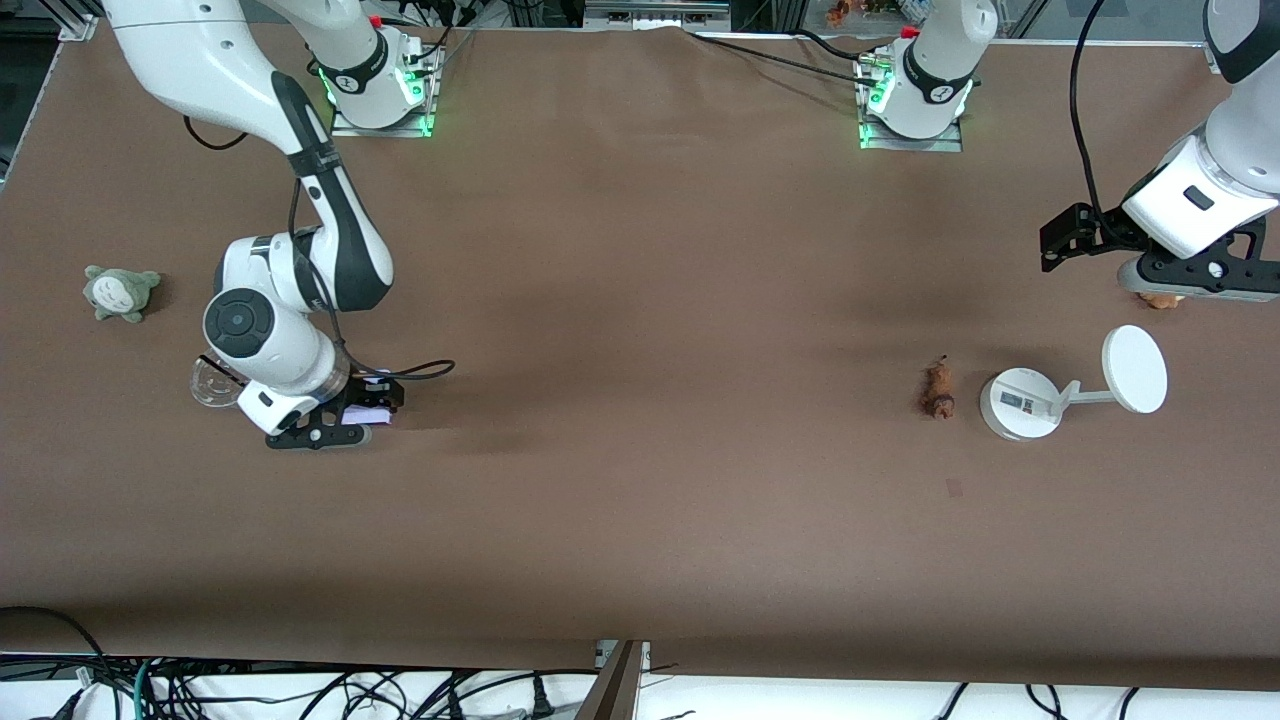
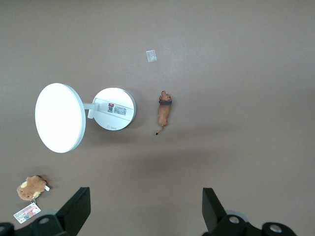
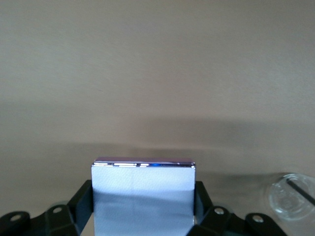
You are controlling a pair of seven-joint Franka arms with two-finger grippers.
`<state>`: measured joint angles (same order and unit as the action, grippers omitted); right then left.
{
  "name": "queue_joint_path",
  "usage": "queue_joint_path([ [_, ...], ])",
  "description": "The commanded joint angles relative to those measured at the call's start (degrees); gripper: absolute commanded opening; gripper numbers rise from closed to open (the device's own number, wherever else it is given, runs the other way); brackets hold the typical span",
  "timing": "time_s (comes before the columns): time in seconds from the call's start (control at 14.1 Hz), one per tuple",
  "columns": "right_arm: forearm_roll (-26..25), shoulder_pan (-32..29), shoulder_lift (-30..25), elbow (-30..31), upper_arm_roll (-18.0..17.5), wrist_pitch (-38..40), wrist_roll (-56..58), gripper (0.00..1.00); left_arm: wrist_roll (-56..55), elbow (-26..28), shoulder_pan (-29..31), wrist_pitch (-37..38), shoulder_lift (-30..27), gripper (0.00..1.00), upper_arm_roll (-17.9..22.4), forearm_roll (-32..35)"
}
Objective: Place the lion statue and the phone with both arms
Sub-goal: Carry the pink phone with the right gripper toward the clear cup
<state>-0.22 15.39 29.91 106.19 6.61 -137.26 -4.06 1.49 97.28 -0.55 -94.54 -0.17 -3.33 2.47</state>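
The phone [image 1: 369,412], a pale lavender slab, sits between the fingers of my right gripper [image 1: 350,416] low over the table toward the right arm's end. In the right wrist view the phone [image 3: 142,196] fills the gap of the right gripper [image 3: 142,211], with both fingers against its sides. The lion statue [image 1: 938,390], small and reddish-brown, lies on the table beside the white stand; it also shows in the left wrist view [image 2: 164,110]. My left gripper [image 1: 1200,280] hangs open and empty in the air over the tan plush toy, apart from the lion. Its fingers [image 2: 78,209] are spread wide round its gap [image 2: 145,209].
A white round-based stand [image 1: 1020,403] with a disc [image 1: 1134,368] lies beside the lion, also in the left wrist view [image 2: 114,109]. A tan plush toy [image 1: 1160,298] lies under the left hand. A grey-green plush [image 1: 120,291] and a clear glass cup [image 1: 210,385] lie near the right arm.
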Motion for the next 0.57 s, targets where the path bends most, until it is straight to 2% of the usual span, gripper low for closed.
queue_joint_path([
  [0.0, 1.19, -2.03, 0.32, 4.01, -0.55, -6.15, 4.14, 0.28, -0.17, 0.11, -0.24, -0.29, -0.09, 1.0, 0.17, 0.43],
  [0.5, 1.19, -3.26, 3.13, 4.46, -0.64, -9.42, 4.14, 0.29, -0.35, 0.11, -0.24, -0.12, -0.18, 1.0, 0.17, 0.43],
])
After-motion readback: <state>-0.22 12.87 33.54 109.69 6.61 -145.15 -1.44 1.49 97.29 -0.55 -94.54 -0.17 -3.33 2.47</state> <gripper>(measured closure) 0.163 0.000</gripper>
